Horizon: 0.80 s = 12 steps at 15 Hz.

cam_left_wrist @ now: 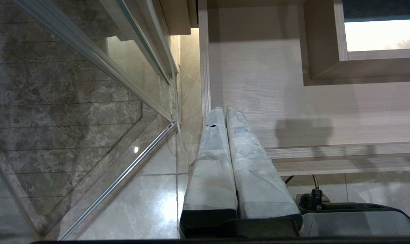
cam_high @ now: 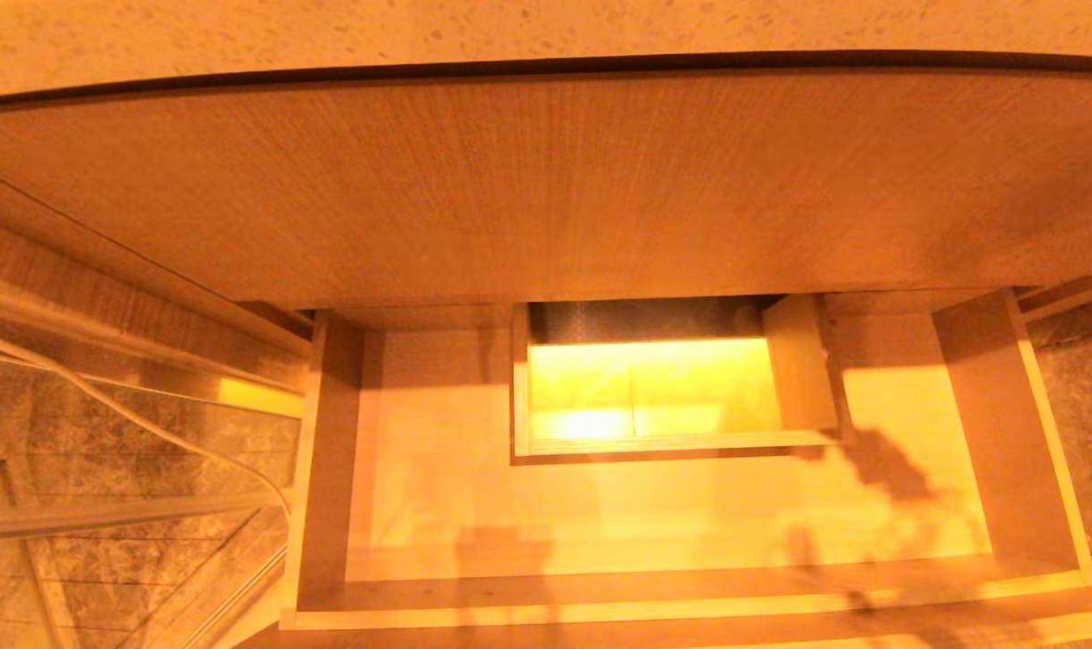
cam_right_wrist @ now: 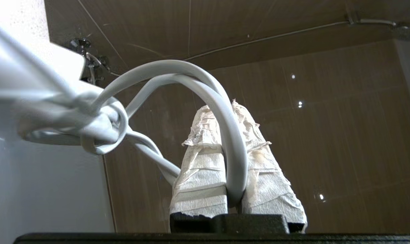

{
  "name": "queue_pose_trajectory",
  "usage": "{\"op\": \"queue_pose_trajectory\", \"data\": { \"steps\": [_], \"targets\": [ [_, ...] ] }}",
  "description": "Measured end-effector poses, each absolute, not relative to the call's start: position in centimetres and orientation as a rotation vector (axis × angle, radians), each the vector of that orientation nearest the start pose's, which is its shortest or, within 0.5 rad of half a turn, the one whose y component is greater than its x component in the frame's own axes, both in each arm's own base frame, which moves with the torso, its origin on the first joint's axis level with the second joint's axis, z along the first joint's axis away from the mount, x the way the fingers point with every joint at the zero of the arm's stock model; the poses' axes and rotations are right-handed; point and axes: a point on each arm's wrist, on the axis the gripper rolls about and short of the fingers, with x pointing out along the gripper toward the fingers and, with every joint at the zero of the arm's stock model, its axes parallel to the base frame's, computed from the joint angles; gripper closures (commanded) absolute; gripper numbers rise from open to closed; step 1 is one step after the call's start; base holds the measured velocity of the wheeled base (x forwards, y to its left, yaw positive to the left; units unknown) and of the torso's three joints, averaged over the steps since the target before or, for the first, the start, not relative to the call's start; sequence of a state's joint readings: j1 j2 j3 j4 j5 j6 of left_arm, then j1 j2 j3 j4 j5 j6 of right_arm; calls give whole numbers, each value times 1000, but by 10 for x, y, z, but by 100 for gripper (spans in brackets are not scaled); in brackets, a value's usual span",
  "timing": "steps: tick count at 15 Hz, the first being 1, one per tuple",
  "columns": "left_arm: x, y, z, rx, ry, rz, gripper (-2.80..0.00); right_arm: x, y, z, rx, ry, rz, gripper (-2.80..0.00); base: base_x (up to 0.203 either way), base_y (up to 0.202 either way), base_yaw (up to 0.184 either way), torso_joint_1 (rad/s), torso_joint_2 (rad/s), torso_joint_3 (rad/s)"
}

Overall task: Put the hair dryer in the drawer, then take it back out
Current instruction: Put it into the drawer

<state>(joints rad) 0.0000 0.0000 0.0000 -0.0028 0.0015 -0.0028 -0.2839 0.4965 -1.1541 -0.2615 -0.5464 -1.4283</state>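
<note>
Clamping a grey cable (cam_right_wrist: pixel 232 135), the right gripper (cam_right_wrist: pixel 225 105) is closed.

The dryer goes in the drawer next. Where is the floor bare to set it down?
The drawer is bare left of the cut-out up to the left wall, right of it up to the right wall, and in the strip between cut-out and front. Only the back middle is taken, by the cut-out. The right gripper clamps a white cord.

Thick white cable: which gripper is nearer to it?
Right. The right gripper pinches the thick white cable; the left gripper hangs by the light wood-grain drawer's front corner.
</note>
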Motion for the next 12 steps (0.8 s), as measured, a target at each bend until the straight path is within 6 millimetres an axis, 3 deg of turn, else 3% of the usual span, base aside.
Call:
{"op": "queue_pose_trajectory", "data": {
  "steps": [3, 7, 12],
  "targets": [
    [-23, 0, 76, -2, -3, 1, 0, -133, 26, 371, -1113, -240, -1275, 0, 0, 0, 0, 0, 0, 0],
    [-23, 0, 76, -3, -2, 2, 0, -149, 31, 355, -1132, -218, -1246, 0, 0, 0, 0, 0, 0, 0],
    [-23, 0, 76, -3, -3, 2, 0, -145, 27, 340, -1167, -92, -1139, 0, 0, 0, 0, 0, 0, 0]
  ]
}}
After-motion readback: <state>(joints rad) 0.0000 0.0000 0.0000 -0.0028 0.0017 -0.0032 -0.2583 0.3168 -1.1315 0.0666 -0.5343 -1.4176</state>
